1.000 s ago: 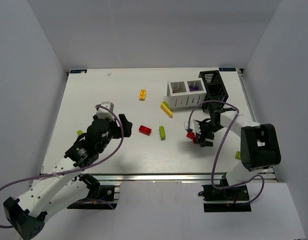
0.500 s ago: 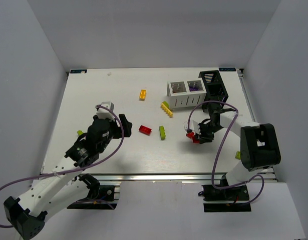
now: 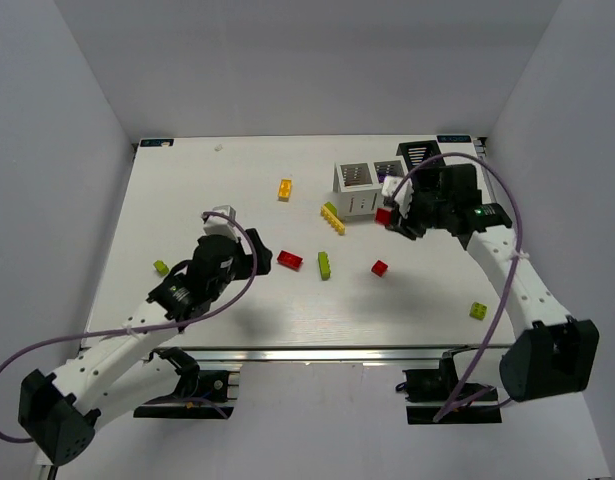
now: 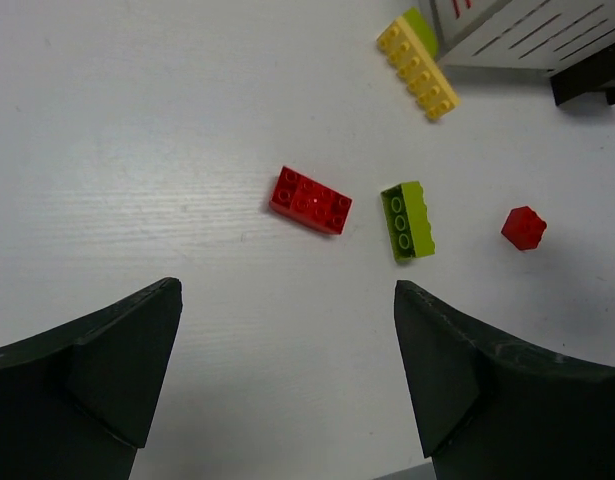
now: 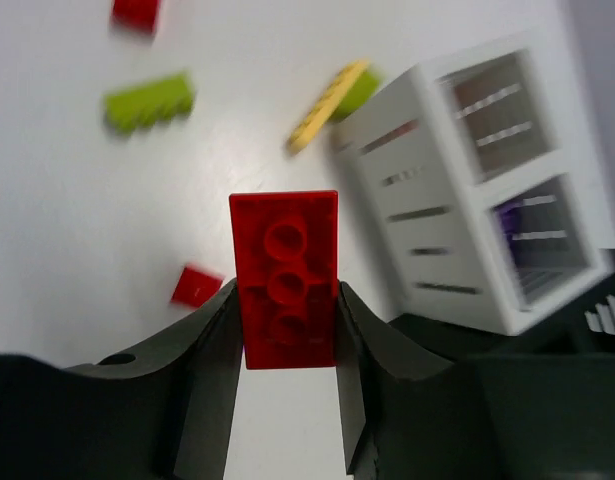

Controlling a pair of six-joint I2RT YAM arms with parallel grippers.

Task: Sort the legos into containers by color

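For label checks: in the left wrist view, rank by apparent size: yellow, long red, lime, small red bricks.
1. yellow brick, longest
2. long red brick and lime brick, too alike to rank
3. small red brick

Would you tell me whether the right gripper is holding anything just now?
The right gripper is shut on a red brick, pinched between both fingers in its wrist view.

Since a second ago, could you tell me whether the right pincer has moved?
Yes: the right pincer, gripping a red brick, moved up the view, to beside the white box.
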